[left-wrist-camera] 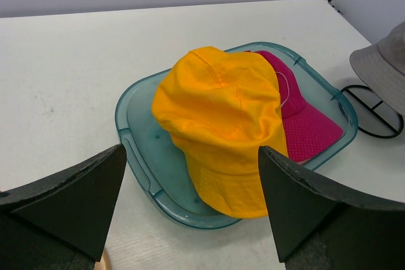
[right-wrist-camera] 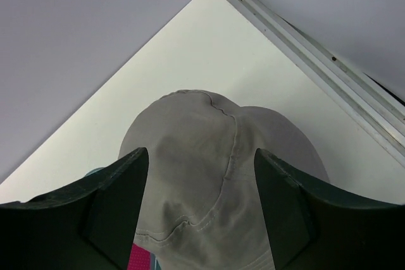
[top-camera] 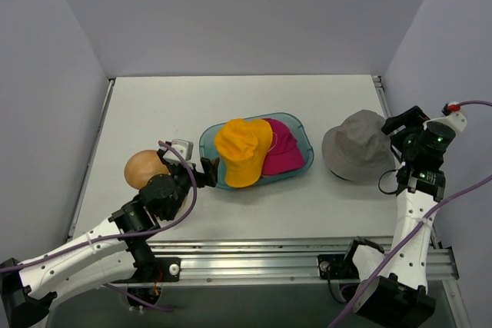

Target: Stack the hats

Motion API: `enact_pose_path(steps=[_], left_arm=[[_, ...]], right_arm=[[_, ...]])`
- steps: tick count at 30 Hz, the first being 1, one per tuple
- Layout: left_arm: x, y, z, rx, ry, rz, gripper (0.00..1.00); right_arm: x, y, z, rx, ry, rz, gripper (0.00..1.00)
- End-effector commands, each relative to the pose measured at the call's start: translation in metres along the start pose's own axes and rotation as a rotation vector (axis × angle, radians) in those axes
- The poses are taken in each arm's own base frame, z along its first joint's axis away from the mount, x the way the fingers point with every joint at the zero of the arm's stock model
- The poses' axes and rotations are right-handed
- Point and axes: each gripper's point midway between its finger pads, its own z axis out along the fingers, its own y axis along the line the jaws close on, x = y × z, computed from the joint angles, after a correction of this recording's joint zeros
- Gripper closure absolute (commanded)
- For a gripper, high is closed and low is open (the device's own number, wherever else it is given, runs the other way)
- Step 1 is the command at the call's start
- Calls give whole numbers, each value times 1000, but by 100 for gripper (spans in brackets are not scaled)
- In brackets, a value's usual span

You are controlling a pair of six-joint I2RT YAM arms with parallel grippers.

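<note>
The yellow-orange hat (top-camera: 242,151) lies in a teal tray (top-camera: 301,127), partly over the magenta hat (top-camera: 284,151). Both show in the left wrist view, yellow-orange hat (left-wrist-camera: 221,118) in front and magenta hat (left-wrist-camera: 304,124) behind it. The grey hat (top-camera: 357,146) sits to the right on a black wire stand (left-wrist-camera: 373,115). No pale pink hat is in view. My left gripper (top-camera: 206,172) is open and empty just left of the tray, facing the yellow-orange hat (left-wrist-camera: 193,213). My right gripper (top-camera: 395,127) is open at the grey hat's right side, its jaws apart over the crown (right-wrist-camera: 201,213).
A round-topped wooden stand (top-camera: 144,168) stands at the left, beside my left arm. The tray's near rim (left-wrist-camera: 136,150) lies close in front of my left fingers. Grey walls close in the table on three sides; a metal rail runs along its right edge (right-wrist-camera: 329,61).
</note>
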Motion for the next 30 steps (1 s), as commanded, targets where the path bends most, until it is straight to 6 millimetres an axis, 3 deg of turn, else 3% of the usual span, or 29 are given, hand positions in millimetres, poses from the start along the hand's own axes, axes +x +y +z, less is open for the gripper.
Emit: enact_pose_path(steps=[1, 6, 9, 14, 19, 24, 26, 30], left_arm=[[-25, -7, 1, 20, -65, -34, 6], [-23, -7, 3, 13, -61, -29, 6], [-22, -6, 4, 6, -56, -22, 6], [-22, -5, 4, -2, -57, -17, 6], [-23, -8, 4, 10, -58, -17, 6], [-24, -8, 3, 14, -59, -19, 6], [-25, -7, 2, 15, -63, -22, 6], [-25, -6, 1, 15, -65, -23, 6]], right_arm=[[-13, 32, -5, -104, -18, -46, 36], [-20, 75, -15, -172, -28, -121, 36], [-13, 92, -20, -193, 7, -160, 40], [3, 93, -35, -229, 42, -171, 45], [31, 107, -51, -361, 108, -185, 52], [43, 117, -66, -437, 77, -154, 55], [58, 116, -66, -419, 113, -166, 56], [87, 96, -48, -306, 173, -208, 57]])
